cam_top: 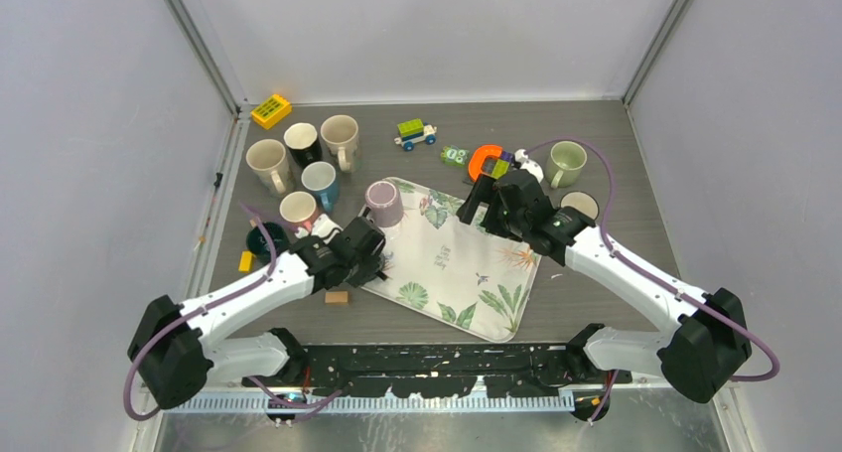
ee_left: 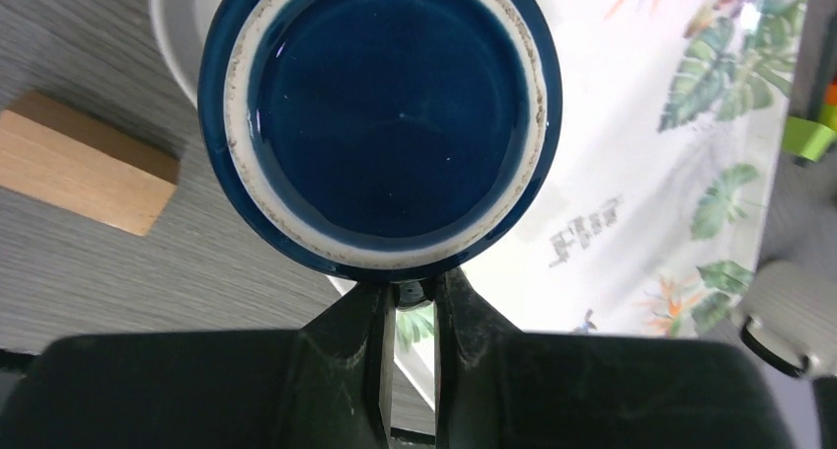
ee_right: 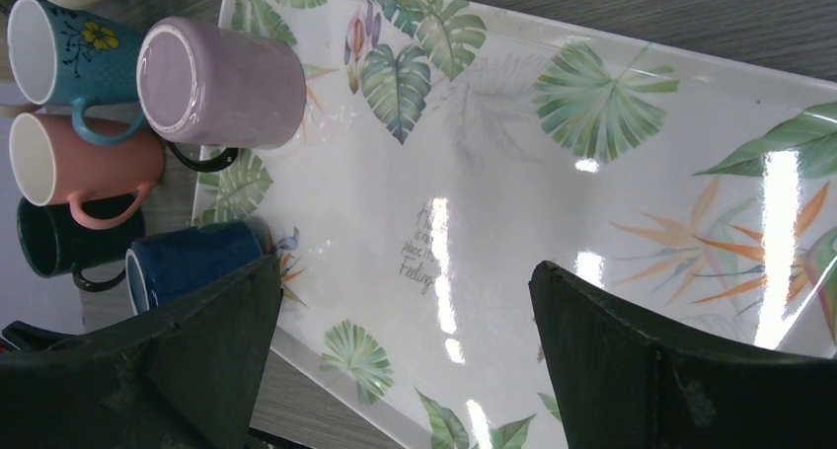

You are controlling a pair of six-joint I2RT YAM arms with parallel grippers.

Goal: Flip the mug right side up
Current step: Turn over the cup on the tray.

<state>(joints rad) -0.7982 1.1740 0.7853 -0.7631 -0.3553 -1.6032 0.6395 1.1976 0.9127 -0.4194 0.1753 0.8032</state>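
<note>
Gripping the blue mug (ee_left: 380, 123), the left gripper (ee_left: 410, 293) hides its handle.

Leaf-print tray (cam_top: 467, 273), wooden block (cam_top: 337, 297) beside its near-left edge, yellow brick (cam_top: 271, 110) far left.

Left gripper (cam_top: 375, 263) low at the tray's (cam_top: 457, 273) near-left edge — lilac mug (cam_top: 384, 203) upside down just beyond. Right gripper (cam_top: 477, 202) over the far corner.

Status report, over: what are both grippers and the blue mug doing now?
Left gripper shut on blue mug, base up, at tray edge. Right gripper open, empty, above tray. Purple mug near, also upside down.
</note>
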